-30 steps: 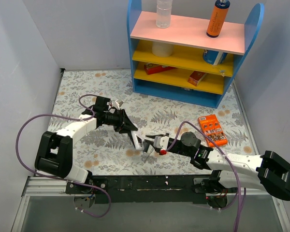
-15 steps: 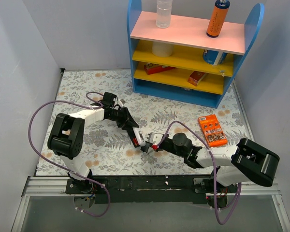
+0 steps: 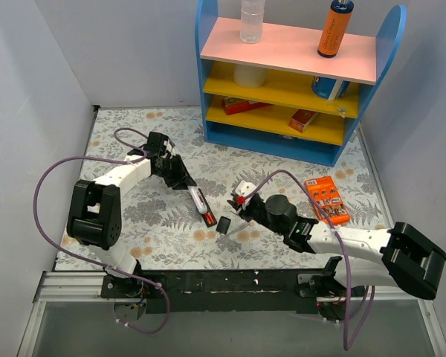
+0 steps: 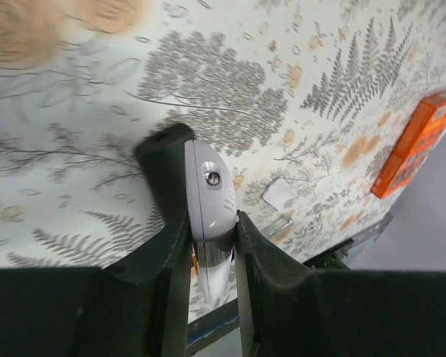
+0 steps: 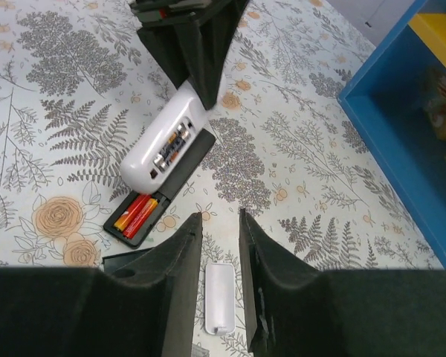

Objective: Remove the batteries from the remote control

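The left gripper (image 4: 206, 190) is clamped on one end of the remote (image 5: 171, 137). The remote's compartment at the free end is open, and the batteries (image 5: 137, 214) lie side by side in a black case on the mat. The right gripper (image 5: 218, 217) hovers just beside that open end, its fingers a narrow gap apart and empty, above a small white piece (image 5: 220, 297), while the black cover (image 3: 224, 224) lies loose on the mat (image 3: 156, 239) near the remote's tip.
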Available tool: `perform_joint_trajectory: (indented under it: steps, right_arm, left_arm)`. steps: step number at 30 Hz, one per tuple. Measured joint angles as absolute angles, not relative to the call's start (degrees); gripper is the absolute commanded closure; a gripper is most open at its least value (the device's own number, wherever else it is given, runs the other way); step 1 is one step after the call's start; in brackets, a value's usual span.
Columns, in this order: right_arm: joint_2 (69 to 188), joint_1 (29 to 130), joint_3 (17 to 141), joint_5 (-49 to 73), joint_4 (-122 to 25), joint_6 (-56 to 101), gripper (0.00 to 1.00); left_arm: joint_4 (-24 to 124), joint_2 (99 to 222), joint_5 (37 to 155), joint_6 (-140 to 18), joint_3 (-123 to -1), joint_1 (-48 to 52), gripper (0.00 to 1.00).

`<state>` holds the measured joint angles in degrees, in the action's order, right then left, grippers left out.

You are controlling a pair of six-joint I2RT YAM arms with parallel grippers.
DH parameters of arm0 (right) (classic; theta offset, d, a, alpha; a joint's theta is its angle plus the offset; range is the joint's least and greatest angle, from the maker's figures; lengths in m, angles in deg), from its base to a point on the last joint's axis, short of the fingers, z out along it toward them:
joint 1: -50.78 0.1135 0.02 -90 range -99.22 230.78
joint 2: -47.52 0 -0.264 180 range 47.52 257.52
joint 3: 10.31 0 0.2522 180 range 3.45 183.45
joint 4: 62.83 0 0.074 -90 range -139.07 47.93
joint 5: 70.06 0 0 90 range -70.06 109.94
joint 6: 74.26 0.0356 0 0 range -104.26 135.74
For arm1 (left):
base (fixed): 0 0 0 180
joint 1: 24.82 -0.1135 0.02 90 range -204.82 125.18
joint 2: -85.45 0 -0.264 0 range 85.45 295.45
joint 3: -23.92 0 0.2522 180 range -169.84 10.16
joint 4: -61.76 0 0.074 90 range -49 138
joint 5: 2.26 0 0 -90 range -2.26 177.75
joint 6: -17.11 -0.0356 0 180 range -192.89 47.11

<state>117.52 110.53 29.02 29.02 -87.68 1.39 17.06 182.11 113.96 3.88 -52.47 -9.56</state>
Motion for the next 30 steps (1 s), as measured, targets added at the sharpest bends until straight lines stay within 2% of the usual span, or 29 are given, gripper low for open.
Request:
perform_joint_trajectory:
  steps: [7,11,15,16,19,23,30]
  right_arm:
    - [112.4,110.5,29.8,30.8,-80.2,9.3,0.61]
    - [112.9,110.5,30.8,31.5,-75.7,12.5,0.59]
    - [114.5,110.5,33.1,31.8,-71.4,15.6,0.54]
    - [114.6,110.5,33.3,31.8,-70.9,16.0,0.53]
    - [114.6,110.5,33.6,31.2,-69.2,17.0,0.5]
    - [114.4,110.5,33.4,29.8,-68.3,15.9,0.49]
    - [111.3,110.5,32.6,28.6,-66.0,11.4,0.46]
  left_arm:
    - [13.2,179.2,109.8,-0.4,-50.3,-15.2,0.97]
    - [12.2,179.2,109.9,-1.6,-46.5,-15.3,0.9]
    - [11.1,179.2,110.7,-1.8,-44.9,-15.3,0.66]
    - [11.0,179.2,110.7,-2.0,-44.9,-15.3,0.55]
    - [10.9,179.2,109.9,-2.7,-44.8,-15.2,0.44]
    - [10.7,179.2,108.7,-3.0,-44.6,-15.2,0.39]
    - [10.7,179.2,107.1,-3.1,-43.9,-15.2,0.38]
